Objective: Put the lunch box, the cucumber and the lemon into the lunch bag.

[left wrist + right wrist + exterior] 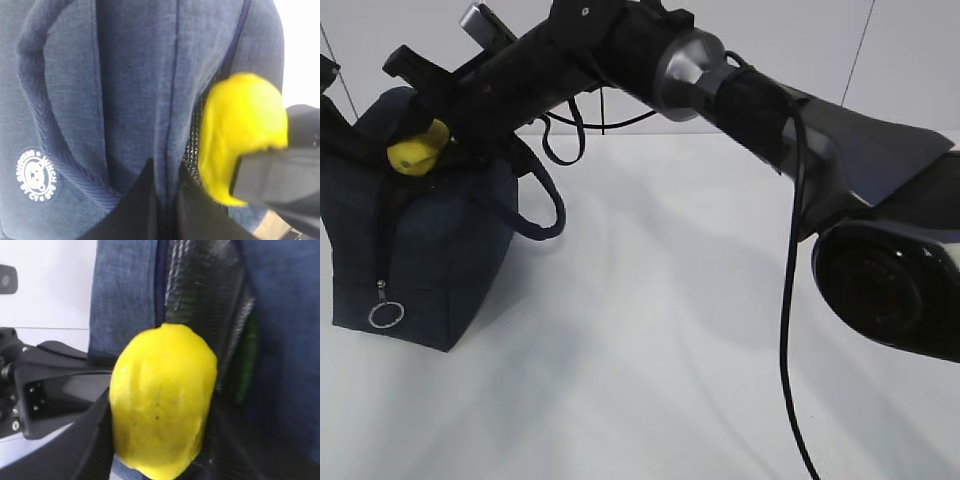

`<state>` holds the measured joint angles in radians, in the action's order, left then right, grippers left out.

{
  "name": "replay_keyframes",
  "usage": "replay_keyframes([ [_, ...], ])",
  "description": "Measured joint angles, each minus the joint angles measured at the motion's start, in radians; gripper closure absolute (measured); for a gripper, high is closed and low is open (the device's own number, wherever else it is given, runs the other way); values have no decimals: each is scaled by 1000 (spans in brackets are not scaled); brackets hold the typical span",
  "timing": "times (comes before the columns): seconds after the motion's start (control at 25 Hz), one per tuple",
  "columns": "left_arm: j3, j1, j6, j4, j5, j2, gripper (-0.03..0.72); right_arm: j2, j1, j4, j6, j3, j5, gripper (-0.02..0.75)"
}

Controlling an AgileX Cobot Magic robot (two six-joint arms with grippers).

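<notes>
The lemon (pixel 162 400) sits in the right claw (pixel 420 150), right above the open top of the lunch bag (pixel 430 260). The right claw is about half open and squeezes the lemon from both sides. A bit of green, likely the cucumber (pixel 246 365), shows inside the bag already. The left claw (pixel 165 200) is pinched shut on the bag's cloth edge, it seems, to hold the mouth open. To do this well, the lemon should go down past the edge first, and only then should the right claw let go.
</notes>
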<state>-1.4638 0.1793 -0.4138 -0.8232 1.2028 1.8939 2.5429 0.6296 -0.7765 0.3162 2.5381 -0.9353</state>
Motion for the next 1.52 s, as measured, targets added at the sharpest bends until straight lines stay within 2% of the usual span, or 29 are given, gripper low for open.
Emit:
replay_keyframes([
  [0.24, 0, 0, -4, -4, 0, 0, 685, 9, 0, -7, -11, 0, 22, 367],
  [0.56, 0, 0, -6, -4, 2, 0, 685, 9, 0, 24, -11, 0, -8, 299],
  [0.96, 0, 0, -7, 6, 2, 0, 685, 9, -49, 40, -19, 23, -117, 296],
  [1.28, 0, 0, -7, 10, 2, 0, 685, 9, -55, 60, -25, 49, -136, 293],
  [1.52, 0, 0, -7, 10, 2, 0, 685, 9, -55, 60, -25, 49, -144, 176],
])
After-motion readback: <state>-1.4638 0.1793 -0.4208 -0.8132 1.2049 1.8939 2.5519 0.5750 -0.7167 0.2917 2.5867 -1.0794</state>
